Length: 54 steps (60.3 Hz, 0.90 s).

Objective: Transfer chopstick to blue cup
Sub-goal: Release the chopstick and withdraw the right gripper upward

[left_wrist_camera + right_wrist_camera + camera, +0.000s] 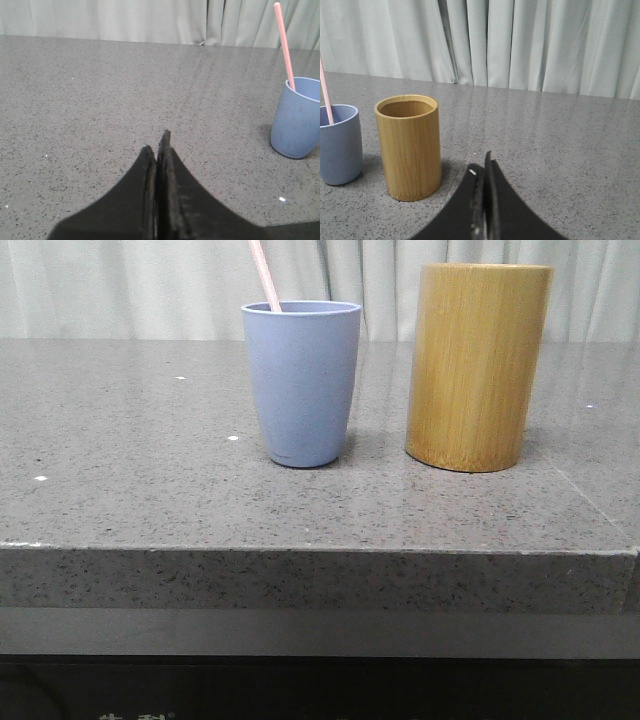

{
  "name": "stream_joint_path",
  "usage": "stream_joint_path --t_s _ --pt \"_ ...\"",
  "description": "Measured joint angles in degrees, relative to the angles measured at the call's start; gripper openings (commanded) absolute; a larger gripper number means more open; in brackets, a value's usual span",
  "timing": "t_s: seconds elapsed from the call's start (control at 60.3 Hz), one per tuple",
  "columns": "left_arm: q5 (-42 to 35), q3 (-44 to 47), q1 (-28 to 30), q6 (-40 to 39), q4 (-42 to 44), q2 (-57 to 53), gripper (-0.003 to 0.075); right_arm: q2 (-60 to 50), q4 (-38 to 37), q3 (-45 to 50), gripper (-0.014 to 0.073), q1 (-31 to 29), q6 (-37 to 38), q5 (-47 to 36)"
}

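The blue cup (301, 383) stands upright on the grey stone table, left of a taller bamboo cylinder (477, 365). A pale pink chopstick (264, 275) leans out of the cup's left side; only its upper part shows. The left wrist view has the blue cup (297, 119) and the chopstick (284, 44) far off to one side of my left gripper (157, 142), which is shut and empty over bare table. My right gripper (482, 162) is shut and empty too, a short way from the bamboo cylinder (409, 146), with the blue cup (338, 143) beyond it. Neither gripper appears in the front view.
The table's front edge (320, 550) runs across the front view below both containers. Pale curtains (520, 42) hang behind the table. The bamboo cylinder's visible upper inside holds nothing.
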Motion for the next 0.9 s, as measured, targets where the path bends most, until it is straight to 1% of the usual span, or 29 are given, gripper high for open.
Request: stream_joint_path --t_s 0.514,0.647,0.73,0.896 --pt "-0.14 0.13 0.00 0.00 0.00 0.00 -0.0019 0.00 0.00 0.00 -0.0113 0.00 0.00 0.00" --pt "-4.91 2.75 0.74 0.00 -0.37 -1.65 -0.0019 0.00 0.00 0.00 -0.0113 0.00 0.00 0.00" --pt "-8.54 5.95 2.67 0.00 -0.47 -4.38 -0.0019 0.00 0.00 0.00 -0.0113 0.00 -0.10 0.00" --pt "-10.53 11.92 6.75 0.00 -0.46 -8.42 -0.0019 0.00 0.00 0.00 -0.0113 0.00 -0.10 0.00"
